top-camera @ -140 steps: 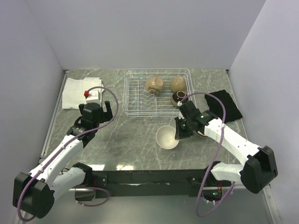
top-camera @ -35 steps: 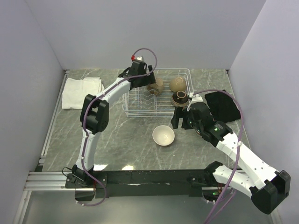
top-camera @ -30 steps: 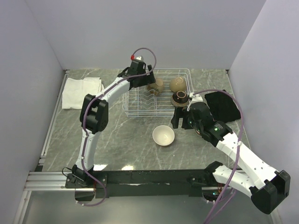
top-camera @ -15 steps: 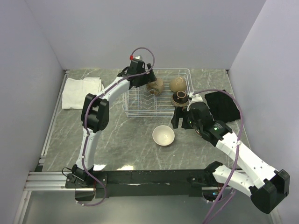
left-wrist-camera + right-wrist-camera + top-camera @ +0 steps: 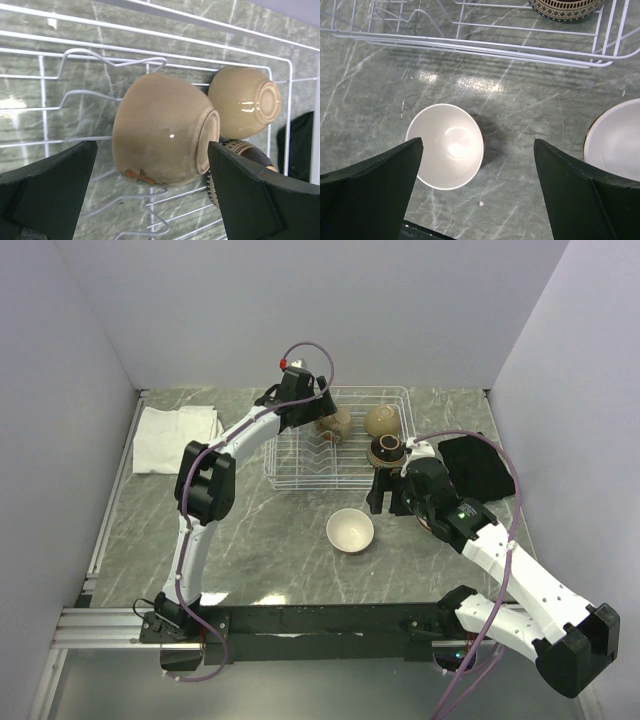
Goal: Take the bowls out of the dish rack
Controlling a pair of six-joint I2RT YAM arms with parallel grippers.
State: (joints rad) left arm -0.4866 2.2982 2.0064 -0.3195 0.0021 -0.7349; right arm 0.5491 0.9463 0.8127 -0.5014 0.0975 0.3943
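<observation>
The white wire dish rack holds three bowls: a tan bowl lying on its side, a second tan bowl and a dark patterned bowl. My left gripper is open over the first tan bowl, one finger on each side and neither touching it. A cream-white bowl stands upright on the table in front of the rack. My right gripper hangs open above the table; its wrist view shows that bowl below its left finger.
Another bowl with a pale inside sits on the table at the right edge of the right wrist view. A folded white cloth lies at the far left and a black cloth right of the rack. Wavy wire dividers stand in part of the rack.
Since the earliest frame the left arm has reached from the table's left side to the rack. The right gripper has left the white bowl and risen. Over the last second almost nothing moved.
</observation>
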